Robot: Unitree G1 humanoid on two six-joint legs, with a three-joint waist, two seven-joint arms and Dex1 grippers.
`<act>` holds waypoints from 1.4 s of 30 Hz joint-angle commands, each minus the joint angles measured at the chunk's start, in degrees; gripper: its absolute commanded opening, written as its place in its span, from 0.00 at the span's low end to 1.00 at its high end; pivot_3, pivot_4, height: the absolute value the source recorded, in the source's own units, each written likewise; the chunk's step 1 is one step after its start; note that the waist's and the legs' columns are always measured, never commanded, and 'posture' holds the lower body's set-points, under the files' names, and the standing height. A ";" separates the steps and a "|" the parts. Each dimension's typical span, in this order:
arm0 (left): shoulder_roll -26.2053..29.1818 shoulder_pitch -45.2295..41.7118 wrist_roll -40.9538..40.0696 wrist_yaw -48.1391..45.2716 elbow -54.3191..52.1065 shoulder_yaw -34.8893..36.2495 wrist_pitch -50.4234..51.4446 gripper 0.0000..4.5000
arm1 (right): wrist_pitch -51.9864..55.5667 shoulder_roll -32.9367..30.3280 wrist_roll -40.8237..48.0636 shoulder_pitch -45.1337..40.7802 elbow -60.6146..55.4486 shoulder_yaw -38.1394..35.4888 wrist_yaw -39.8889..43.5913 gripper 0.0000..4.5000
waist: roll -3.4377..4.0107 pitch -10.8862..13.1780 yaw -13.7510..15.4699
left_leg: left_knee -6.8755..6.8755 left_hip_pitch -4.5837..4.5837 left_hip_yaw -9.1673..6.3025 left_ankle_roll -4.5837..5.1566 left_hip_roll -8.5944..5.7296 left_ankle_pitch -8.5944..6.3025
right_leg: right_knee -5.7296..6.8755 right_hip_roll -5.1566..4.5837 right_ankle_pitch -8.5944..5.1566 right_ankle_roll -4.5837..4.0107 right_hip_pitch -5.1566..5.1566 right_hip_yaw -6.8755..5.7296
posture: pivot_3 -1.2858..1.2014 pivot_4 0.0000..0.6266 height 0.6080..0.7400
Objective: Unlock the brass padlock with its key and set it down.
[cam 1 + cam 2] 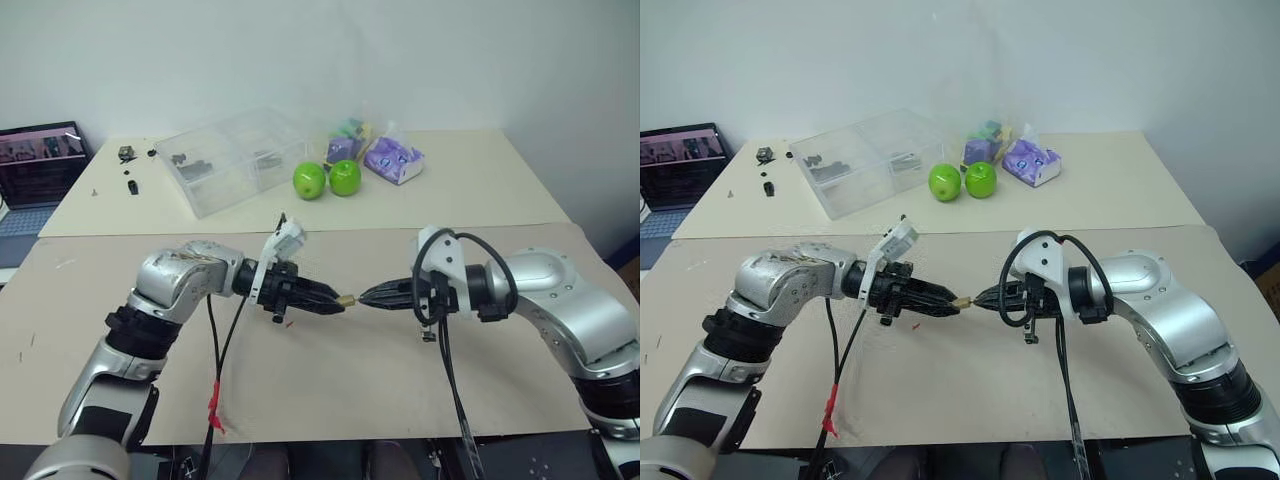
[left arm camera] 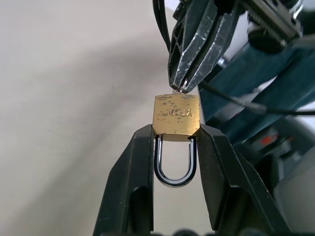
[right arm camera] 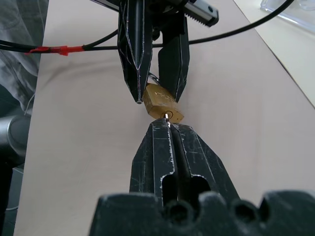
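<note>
**Key at the keyhole, shackle not yet released**

While the brass padlock point(image 2: 176, 115) is held off the table at the centre of the head views, we find the task at its middle stage. Pickup of both items is done. The key point(image 3: 168, 118) shows as a thin silvery sliver between the closed right fingertips and the keyhole face of the lock body; how deep it sits we cannot tell. In the left wrist view the silvery shackle appears seated in the body on both legs, so we judge the lock unopened. Turning the key, freeing the shackle and setting the lock down remain.

The left gripper point(image 1: 335, 303) has its 2 fingers partly apart, clamped on opposite sides of the lock body, the shackle loop lying between them toward the wrist. The right gripper point(image 1: 368, 296) has its 2 fingers pressed fully together on the key.

Both arms reach in from the lower left and lower right of the head views, forearms bent inward, tips meeting nose to nose near centre frame above the tan table point(image 1: 330, 390), each angled slightly downward.
</note>
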 commanded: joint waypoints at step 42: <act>-1.87 -0.22 1.75 -0.48 0.83 2.16 -2.83 0.18 | -4.44 -5.23 -1.56 0.49 -1.47 -3.73 -0.98 0.74 | -0.01 0.00 0.02 | 0.03 -0.03 0.00 0.01 0.00 -0.01 | 0.03 0.00 -0.02 0.04 0.01 -0.02 | 0.52 0.24 1.00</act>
